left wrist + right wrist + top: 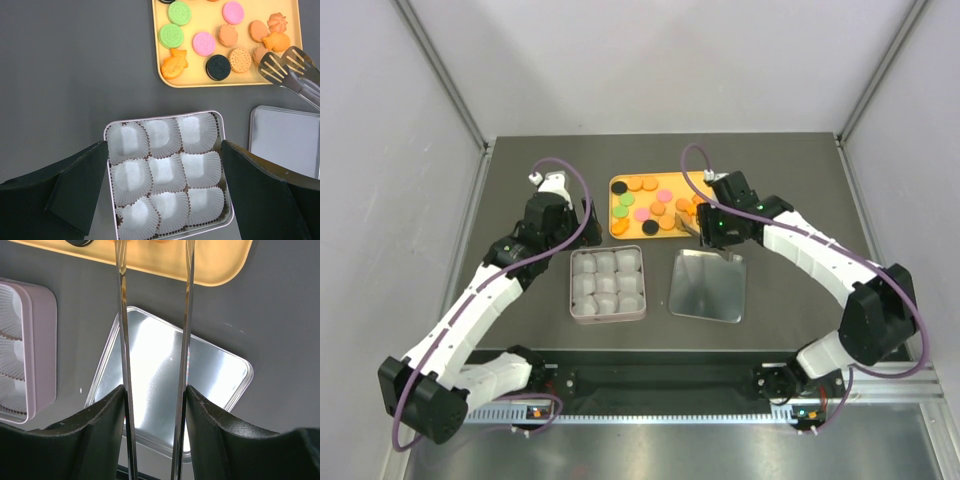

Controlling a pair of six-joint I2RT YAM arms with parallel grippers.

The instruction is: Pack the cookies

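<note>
cookies [203, 43]: all on tray [197, 67], far side of bench [75, 60]; faces embossed, any lettering too small to read
tin [165, 116]: nine paper cups [165, 170], 3x3, on the near side of the tray
lid [285, 140]: flat, right of tin, strip of bare bench between
left tool [164, 145]: spread, held high off tin's far-left corner
right tool [152, 395]: pinching tongs [287, 70], above lid
tongs tips: apart, at tray's near-right rim, beside orange cookies
room: bare bench left of tray and tin
</note>
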